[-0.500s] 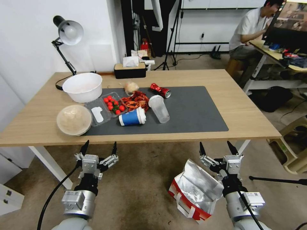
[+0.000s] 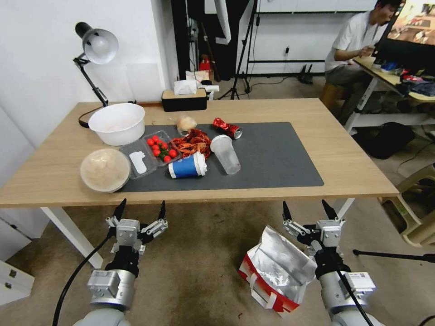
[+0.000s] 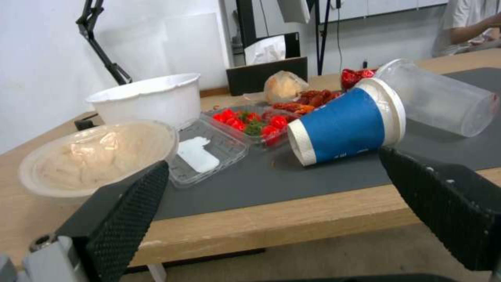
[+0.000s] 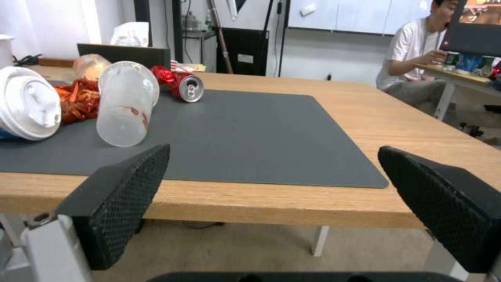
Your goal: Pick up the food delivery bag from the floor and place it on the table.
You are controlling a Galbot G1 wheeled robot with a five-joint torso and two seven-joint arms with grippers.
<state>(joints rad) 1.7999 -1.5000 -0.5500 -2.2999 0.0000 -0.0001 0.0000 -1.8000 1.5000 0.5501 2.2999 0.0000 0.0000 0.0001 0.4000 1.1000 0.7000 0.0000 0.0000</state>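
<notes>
The food delivery bag [image 2: 275,270] is being left on the floor [image 2: 199,271], just beside and below the right gripper [image 2: 307,209], whose fingers are being held apart. The left gripper [image 2: 139,209], also spread, is being held before the table [image 2: 353,167].

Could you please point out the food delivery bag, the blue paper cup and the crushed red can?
food delivery bag [image 2: 276,267], head view, on its silver foil lining.
blue paper cup [image 2: 183,167], head view, on its blue side wall.
crushed red can [image 4: 184,87], right wrist view, on its silver end.
</notes>
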